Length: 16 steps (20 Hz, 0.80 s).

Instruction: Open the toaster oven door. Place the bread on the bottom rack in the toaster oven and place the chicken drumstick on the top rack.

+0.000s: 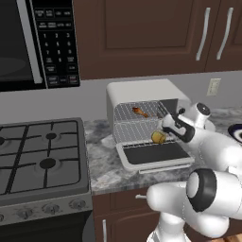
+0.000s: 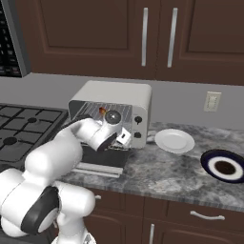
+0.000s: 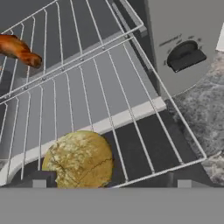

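Note:
The off-white toaster oven (image 1: 142,92) stands on the counter with its door (image 1: 153,154) dropped flat open. A small orange-brown chicken drumstick (image 1: 138,111) lies on the top rack (image 1: 127,113); the hand view has it at upper left (image 3: 17,49). The round golden bread (image 3: 78,159) rests on the front of the pulled-out bottom rack (image 3: 144,131), above the door glass. My gripper (image 3: 111,183) hovers just over the bread (image 1: 158,137), open, its fingers wide apart and holding nothing. My hand (image 1: 176,125) is in front of the oven's right side, near its dark knob (image 3: 186,54).
A gas stove (image 1: 42,156) fills the counter left of the oven, with a black keypad microwave (image 1: 38,42) above it. Right of the oven lie a white plate (image 2: 174,140) and a dark blue bowl (image 2: 224,167). Brown cabinets hang overhead.

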### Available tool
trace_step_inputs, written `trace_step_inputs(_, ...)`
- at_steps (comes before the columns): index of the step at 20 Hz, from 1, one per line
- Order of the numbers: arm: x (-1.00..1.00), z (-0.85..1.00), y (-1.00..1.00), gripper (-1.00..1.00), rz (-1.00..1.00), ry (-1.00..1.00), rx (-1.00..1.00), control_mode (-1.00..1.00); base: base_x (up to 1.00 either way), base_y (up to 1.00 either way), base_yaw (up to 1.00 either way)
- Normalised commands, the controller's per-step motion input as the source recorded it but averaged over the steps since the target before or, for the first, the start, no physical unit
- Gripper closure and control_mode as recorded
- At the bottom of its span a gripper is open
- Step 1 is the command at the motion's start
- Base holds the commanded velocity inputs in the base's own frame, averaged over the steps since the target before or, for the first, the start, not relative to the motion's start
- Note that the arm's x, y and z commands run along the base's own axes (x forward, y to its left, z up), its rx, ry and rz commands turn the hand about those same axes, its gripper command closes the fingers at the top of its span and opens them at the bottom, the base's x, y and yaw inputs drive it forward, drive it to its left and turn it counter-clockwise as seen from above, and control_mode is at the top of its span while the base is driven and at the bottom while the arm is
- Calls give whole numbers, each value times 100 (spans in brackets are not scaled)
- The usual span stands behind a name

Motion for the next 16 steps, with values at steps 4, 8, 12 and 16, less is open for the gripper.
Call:
trace_step_inputs(4,-54,12,28,-100,26,20,-17,-100,0,0,0)
trace_step_inputs(8,-2,8,32,-100,25,24,-21,-100,0,0,0)
trace_step_inputs(12,5,-49,1,-100,14,16,-8,-100,0,0,0)
trace_step_inputs(16,38,-31,8,-100,1,8,-1,-100,0,0,0)
